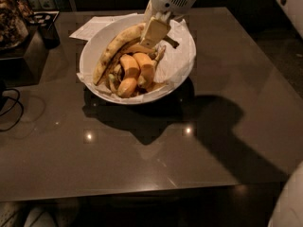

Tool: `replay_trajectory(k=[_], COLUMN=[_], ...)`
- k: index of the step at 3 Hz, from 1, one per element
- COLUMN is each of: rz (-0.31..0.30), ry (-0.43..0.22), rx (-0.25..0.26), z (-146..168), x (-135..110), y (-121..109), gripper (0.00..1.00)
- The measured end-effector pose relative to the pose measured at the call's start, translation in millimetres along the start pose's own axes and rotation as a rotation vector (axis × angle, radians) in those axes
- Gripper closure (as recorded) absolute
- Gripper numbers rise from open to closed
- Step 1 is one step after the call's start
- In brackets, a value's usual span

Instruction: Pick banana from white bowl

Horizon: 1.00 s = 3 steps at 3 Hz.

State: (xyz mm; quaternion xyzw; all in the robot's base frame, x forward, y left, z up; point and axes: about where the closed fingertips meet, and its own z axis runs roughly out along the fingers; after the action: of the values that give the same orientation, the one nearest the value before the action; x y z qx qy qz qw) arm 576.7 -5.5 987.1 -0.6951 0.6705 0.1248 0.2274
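The white bowl (pixel 182 63), lined with crumpled white paper, stands at the back middle of the dark table. The long yellow banana (pixel 113 51) with brown streaks lies along the bowl's left side, its upper end pointing to the back right. Several short orange-yellow bananas (pixel 137 70) lie beside it in the middle of the bowl. My gripper (pixel 154 32) hangs over the back of the bowl, right at the long banana's upper end. It holds the banana.
White papers (pixel 92 27) lie behind the bowl at the back left. A dark box (pixel 40 30) and clutter stand at the left edge, with a cable (pixel 12 105) below them. Part of my white body (pixel 289 202) fills the lower right corner.
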Motion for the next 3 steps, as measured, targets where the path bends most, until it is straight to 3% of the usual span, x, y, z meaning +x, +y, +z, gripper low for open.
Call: replay_trajectory(k=[1,3], rz=[0.054,0.087], ry=[-0.044,-0.049], rx=[0.028,0.037], z=[-12.4,-20.4], x=[-11.2,-22.7], y=[6.2,17.9], gripper=[1.0,1.0])
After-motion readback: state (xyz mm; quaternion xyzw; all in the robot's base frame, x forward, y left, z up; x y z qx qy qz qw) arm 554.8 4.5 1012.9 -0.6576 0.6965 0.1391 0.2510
